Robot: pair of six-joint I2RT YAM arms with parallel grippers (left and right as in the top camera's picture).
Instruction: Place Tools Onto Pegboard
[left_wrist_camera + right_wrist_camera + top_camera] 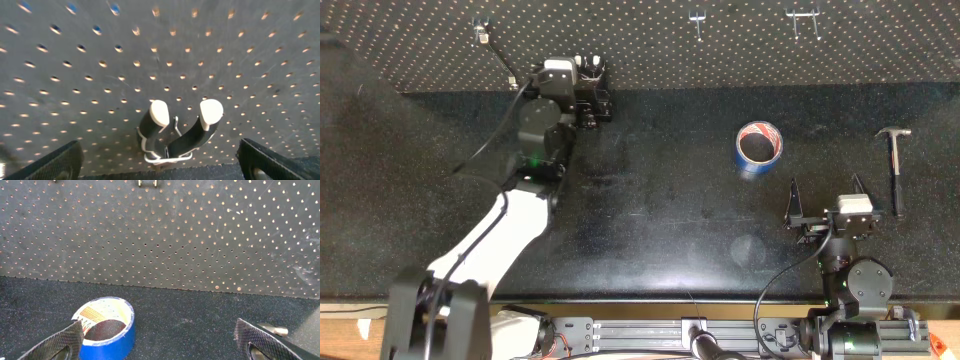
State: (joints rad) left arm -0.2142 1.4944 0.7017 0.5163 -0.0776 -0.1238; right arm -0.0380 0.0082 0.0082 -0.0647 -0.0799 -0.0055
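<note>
Pegboard (pixel 720 50) perforated, tape roll (pixel 752 168) round, blue

The counter (pixel 660 210) is black and finely speckled, with pale scuffs and smudges near its middle. A silver slotted rail (pixel 630 328) runs along its front edge. A light, wood-coloured strip (pixel 350 306) shows just beyond its front-left corner.
</note>
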